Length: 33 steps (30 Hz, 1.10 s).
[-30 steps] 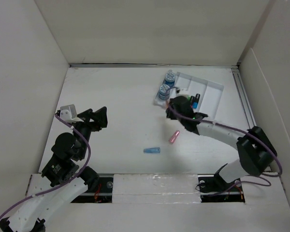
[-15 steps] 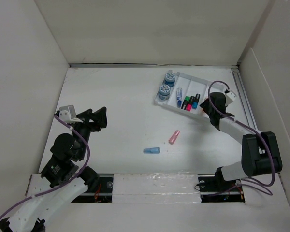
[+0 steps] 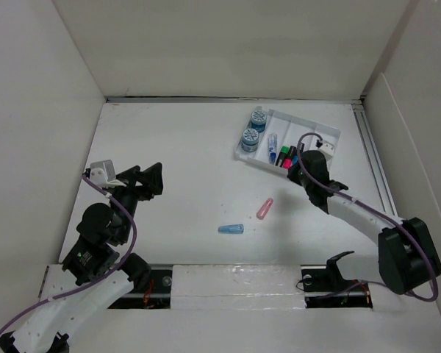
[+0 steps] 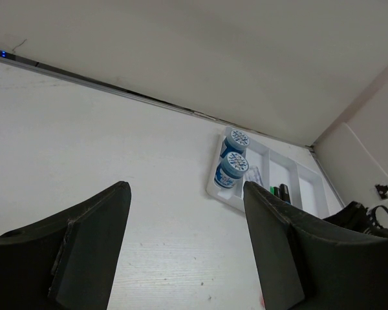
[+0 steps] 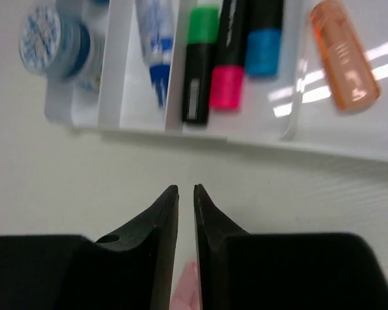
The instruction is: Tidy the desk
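The white desk (image 3: 184,154) holds a white compartmented tray (image 3: 320,140) at the back right. In the tray are two blue-lidded jars (image 3: 249,138), a glue bottle (image 5: 156,39), green, pink and blue markers (image 5: 226,71) and an orange cap (image 5: 344,55). A pink cap (image 3: 264,208) and a blue cap (image 3: 231,229) lie loose on the desk. My right gripper (image 3: 297,170) hovers at the tray's near edge, jaws shut with nothing between them (image 5: 186,188). My left gripper (image 3: 151,179) stands open and empty at the left (image 4: 186,190).
White walls border the desk on three sides. A metal rail (image 3: 375,162) runs along the right edge, close to the tray. The right arm's black links (image 3: 404,254) reach in from the near right corner.
My right gripper swung from the tray's left part to its right end, opened, then came back to the near edge and closed. The left arm has not moved.
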{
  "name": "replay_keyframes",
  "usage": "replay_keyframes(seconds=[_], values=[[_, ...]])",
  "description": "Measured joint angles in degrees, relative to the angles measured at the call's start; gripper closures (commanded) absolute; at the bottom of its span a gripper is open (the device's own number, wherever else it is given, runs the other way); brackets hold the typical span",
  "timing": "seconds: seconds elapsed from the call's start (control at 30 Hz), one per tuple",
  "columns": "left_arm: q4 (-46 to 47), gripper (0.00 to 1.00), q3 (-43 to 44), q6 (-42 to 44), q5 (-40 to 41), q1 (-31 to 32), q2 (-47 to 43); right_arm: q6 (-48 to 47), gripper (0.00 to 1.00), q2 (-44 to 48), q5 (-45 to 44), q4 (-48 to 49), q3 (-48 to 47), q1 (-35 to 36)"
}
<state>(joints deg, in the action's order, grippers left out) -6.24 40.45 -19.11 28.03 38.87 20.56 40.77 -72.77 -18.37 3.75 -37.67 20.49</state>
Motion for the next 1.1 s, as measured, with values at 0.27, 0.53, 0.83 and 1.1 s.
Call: replay_keyframes(seconds=[0.27, 0.53, 0.83, 1.1], values=[[0.0, 0.33, 0.0, 0.0, -0.1, 0.0, 0.0, 0.5, 0.29, -2.0, 3.7, -8.5, 3.0, 12.2], [0.0, 0.33, 0.0, 0.0, -0.2, 0.0, -0.1, 3.5, 0.4, -8.7, 4.8, -9.3, 1.2, 20.4], [0.0, 0.33, 0.0, 0.0, -0.4, 0.0, -1.1, 5.5, 0.56, -13.7, 2.4, -8.3, -2.1, 21.8], [0.0, 0.33, 0.0, 0.0, -0.4, 0.0, -1.2, 3.5, 0.57, -18.4, -3.7, -11.8, -7.5, 25.5]])
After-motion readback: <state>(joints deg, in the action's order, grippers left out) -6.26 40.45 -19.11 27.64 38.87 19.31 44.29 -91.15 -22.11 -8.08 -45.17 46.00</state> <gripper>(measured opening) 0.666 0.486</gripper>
